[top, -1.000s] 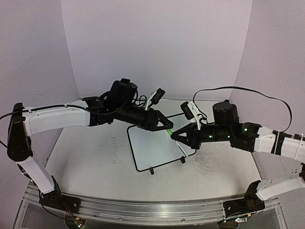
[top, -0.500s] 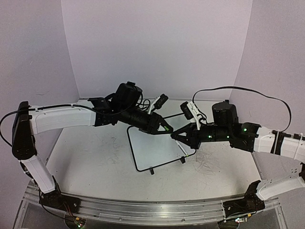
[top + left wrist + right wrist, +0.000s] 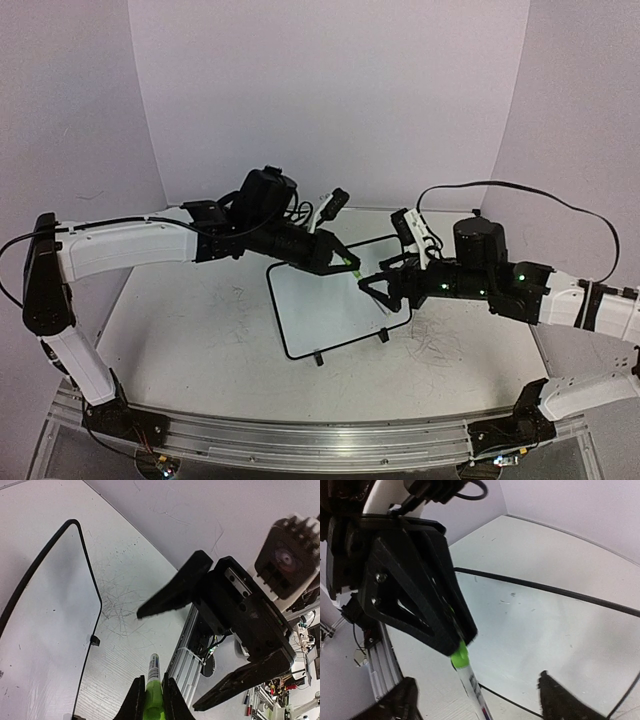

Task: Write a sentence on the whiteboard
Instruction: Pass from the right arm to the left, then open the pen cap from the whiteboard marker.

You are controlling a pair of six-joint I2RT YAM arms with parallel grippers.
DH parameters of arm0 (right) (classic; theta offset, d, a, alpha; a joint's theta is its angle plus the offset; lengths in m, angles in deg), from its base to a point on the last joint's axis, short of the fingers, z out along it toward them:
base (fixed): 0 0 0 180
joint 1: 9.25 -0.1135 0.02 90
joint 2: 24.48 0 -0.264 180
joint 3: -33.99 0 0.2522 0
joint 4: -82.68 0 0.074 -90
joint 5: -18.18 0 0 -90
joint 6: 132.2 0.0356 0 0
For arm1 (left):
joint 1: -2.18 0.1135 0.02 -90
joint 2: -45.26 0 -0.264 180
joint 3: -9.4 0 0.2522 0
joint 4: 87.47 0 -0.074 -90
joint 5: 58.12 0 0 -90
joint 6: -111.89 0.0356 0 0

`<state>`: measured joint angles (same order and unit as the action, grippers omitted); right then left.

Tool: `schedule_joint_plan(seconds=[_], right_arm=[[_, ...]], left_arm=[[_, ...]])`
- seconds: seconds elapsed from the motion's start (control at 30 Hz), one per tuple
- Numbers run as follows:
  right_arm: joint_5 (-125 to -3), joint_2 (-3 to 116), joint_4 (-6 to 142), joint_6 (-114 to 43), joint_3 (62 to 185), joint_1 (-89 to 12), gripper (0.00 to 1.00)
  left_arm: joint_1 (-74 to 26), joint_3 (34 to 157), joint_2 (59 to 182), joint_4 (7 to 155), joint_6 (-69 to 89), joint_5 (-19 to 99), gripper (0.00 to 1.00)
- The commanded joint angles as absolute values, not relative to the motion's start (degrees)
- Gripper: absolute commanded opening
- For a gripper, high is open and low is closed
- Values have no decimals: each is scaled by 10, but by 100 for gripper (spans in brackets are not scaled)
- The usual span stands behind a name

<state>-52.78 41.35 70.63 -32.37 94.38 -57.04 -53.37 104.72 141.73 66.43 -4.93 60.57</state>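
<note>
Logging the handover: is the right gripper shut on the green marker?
No, the right gripper stands wide open, its fingers clear of the green marker.

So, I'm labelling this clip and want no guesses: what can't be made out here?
- Whether the marker is capped: its end leaves the bottom edge in the right wrist view and is too small elsewhere.
- Far right corner of the whiteboard: the right arm covers it in the top view; the wrist views show only part.
- Print on the marker barrel: too small and blurred in both wrist views.
</note>
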Motion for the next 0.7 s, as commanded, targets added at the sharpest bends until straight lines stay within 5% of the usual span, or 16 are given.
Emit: schedule_joint_plan(seconds=[0.0, 0.17, 0.67], right_arm=[[-649, 353, 740, -265, 921, -572, 98], [-713, 316, 752, -226, 904, -572, 98], [-427, 371, 1054, -19, 922, -570, 97]], left_arm=[[-533, 1056, 1347, 688, -32, 555, 0], [-532, 1009, 1292, 770, -42, 540, 0], [-532, 955, 1235, 913, -106, 578, 0]])
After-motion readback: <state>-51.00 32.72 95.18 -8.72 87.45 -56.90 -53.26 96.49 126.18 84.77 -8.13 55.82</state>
